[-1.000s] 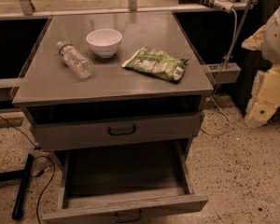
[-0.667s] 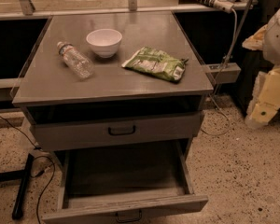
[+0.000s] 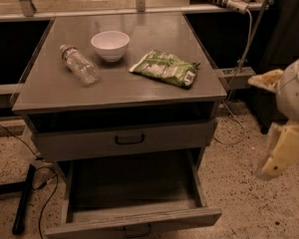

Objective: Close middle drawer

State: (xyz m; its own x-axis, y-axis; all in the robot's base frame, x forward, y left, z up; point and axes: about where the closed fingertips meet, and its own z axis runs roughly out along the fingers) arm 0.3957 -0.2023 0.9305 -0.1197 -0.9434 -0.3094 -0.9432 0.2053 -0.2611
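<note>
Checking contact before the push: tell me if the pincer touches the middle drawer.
Apart. Camera view: pincer hangs right of the open middle drawer, floor showing between them.

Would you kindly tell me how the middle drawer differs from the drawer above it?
The middle drawer is pulled far out, the upper drawer nearly shut. The middle drawer's front looks lower than the upper drawer's. Both are grey and dark-handled. The gripper hangs right of them, touching neither.

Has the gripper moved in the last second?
Yes. The gripper, off to the right, has dropped: it was well above the height of the tabletop and is now lower, but still above it.
</note>
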